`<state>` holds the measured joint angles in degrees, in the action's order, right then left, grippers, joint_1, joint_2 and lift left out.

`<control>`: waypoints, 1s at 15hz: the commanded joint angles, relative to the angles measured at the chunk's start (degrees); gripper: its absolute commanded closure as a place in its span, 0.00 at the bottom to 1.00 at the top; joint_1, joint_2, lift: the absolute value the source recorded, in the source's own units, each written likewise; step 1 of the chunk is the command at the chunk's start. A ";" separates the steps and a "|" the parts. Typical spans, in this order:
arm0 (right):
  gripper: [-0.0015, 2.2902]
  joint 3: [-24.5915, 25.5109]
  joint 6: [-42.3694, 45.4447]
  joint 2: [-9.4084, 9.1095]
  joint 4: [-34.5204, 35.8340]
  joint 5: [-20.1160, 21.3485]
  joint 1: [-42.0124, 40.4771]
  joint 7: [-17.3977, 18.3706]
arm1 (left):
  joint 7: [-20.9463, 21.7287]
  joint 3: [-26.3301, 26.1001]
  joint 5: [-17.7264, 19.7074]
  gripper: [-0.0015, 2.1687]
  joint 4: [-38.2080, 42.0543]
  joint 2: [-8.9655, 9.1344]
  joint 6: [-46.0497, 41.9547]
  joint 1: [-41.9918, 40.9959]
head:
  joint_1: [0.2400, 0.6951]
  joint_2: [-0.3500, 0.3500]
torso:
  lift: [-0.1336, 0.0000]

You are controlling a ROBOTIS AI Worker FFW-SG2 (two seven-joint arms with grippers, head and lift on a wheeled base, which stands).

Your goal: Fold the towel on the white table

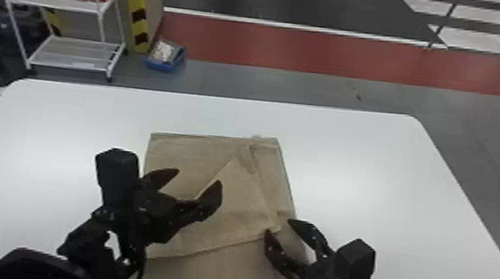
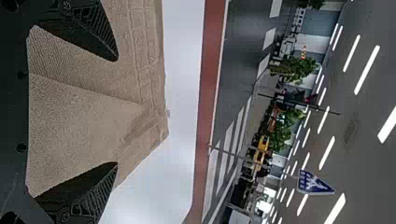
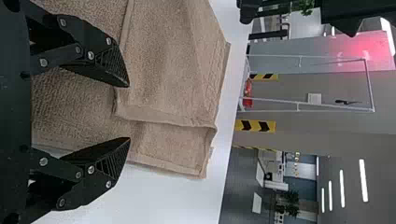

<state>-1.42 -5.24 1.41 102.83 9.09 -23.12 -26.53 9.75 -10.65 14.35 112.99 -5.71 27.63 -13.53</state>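
left gripper [image 1: 200, 182]: fingers apart, above towel [image 1: 238, 201]; right gripper [image 1: 278, 226]: spread, empty, at towel's right side; towel partly folded, on white table [image 1: 369, 161]

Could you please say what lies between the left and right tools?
Part of the towel lies between left tool and right tool in the head view.

The head view's bottom edge cuts off the towel [image 1: 238, 206] and the white table [image 1: 369, 170]; the left gripper [image 1: 198, 176] hides part of the towel's left edge; what fills the blue bin [image 1: 159, 67] is too blurred to tell
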 commanded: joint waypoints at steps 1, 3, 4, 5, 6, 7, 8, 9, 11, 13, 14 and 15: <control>0.26 -1.56 -1.58 0.00 -0.08 -0.13 0.97 -0.01 | 0.01 0.19 -0.02 0.04 -0.05 0.00 -0.07 -0.18 | 1.00 0.40 | 0.08; 0.26 -1.92 -1.93 0.00 -0.08 -0.04 1.33 -0.01 | 0.01 0.28 -0.02 0.04 0.12 0.00 -0.07 -0.35 | 1.00 0.43 | 0.08; 0.30 -1.92 -2.28 0.00 -0.08 0.13 1.50 -0.01 | 0.01 0.37 -0.02 0.04 0.12 0.00 -0.07 -0.44 | 1.00 0.44 | 0.08; 0.39 -1.92 -2.98 0.00 -0.08 0.13 1.59 -0.01 | 0.01 0.54 -0.02 0.04 0.12 -0.09 -0.07 -0.53 | 1.00 0.44 | 0.08; 0.41 -1.92 -3.33 0.00 -0.08 0.05 1.59 0.08 | 0.01 0.63 -0.02 0.04 0.12 -0.09 -0.07 -0.53 | 1.00 0.44 | 0.08; 0.41 -1.92 -3.33 0.00 0.00 -0.04 1.59 -0.01 | 0.01 0.72 -0.02 0.04 0.04 -0.09 -0.07 -0.53 | 1.00 0.45 | 0.08; 0.45 -1.92 -2.98 0.00 0.18 -0.13 1.50 -0.01 | 0.01 0.72 -0.02 0.04 0.12 -0.09 -0.07 -0.53 | 1.00 0.45 | 0.08; 0.49 -1.92 -2.98 0.00 0.71 -0.22 1.33 -0.01 | 0.01 0.72 -0.11 0.04 0.12 -0.09 -0.07 -0.44 | 1.00 0.45 | 0.08; 0.49 -1.83 -2.28 0.00 2.38 -0.57 0.36 -0.01 | 0.01 0.72 -0.11 0.04 0.12 -0.09 -0.07 -0.44 | 1.00 0.45 | 0.08; 0.53 -1.12 -2.10 0.09 4.66 -0.83 -0.61 -0.01 | 0.01 0.81 -0.11 0.04 0.21 -0.09 -0.25 -0.44 | 1.00 0.45 | 0.08; 0.53 -0.69 -2.10 0.18 5.89 -0.92 -1.22 -0.01 | 0.01 0.81 -0.11 0.04 0.21 -0.09 -0.25 -0.44 | 1.00 0.45 | 0.08; 0.53 0.28 -2.10 0.18 7.39 -1.45 -2.01 -0.19 | -0.08 0.81 -0.20 0.04 0.21 -0.09 -0.07 -0.35 | 1.00 0.45 | 0.08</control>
<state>-2.22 -7.36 1.52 108.13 8.17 -24.07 -26.58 9.73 -9.86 14.23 113.19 -5.80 27.42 -13.97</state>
